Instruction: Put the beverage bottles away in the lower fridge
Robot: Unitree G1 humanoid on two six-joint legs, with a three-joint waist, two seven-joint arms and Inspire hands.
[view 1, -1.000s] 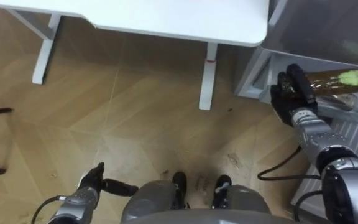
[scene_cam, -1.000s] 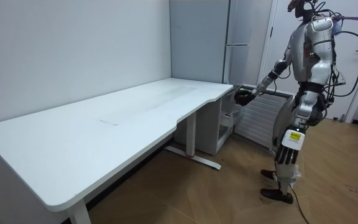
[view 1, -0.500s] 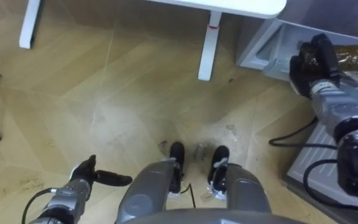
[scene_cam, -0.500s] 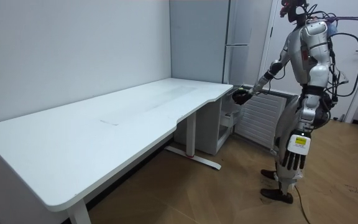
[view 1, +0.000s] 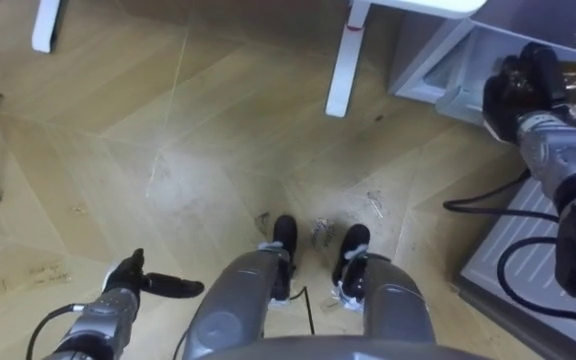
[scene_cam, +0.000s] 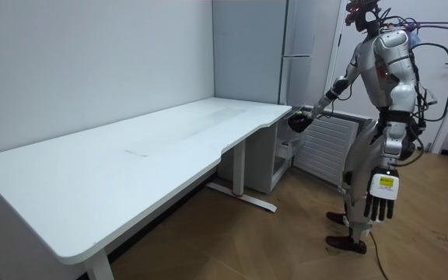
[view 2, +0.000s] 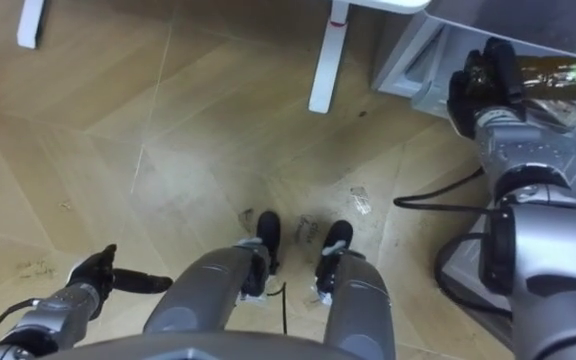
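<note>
My right hand (view 1: 521,92) is shut on a drink bottle (view 2: 553,73) with brown liquid, held lying sideways at the open lower fridge compartment (view 1: 448,70). The bottle's far end runs out of the eye views to the right. In the room view the right hand (scene_cam: 299,120) reaches out at the desk's corner, in front of the tall grey fridge (scene_cam: 286,47). My left hand (view 1: 135,285) hangs low at my side, open and holding nothing; the left hand (scene_cam: 380,204) is down by the thigh. I stand upright, facing the desk's end.
A white desk (scene_cam: 131,155) stretches to my left; its leg (view 1: 343,60) stands just ahead on the wooden floor. A ribbed white panel (scene_cam: 325,148) stands beside the open compartment. It is the open fridge door, upright at my right.
The head camera has tipped down and shifted. My right hand has sunk a little and carried the bottle closer to the fridge opening. The left arm has swung down and back.
</note>
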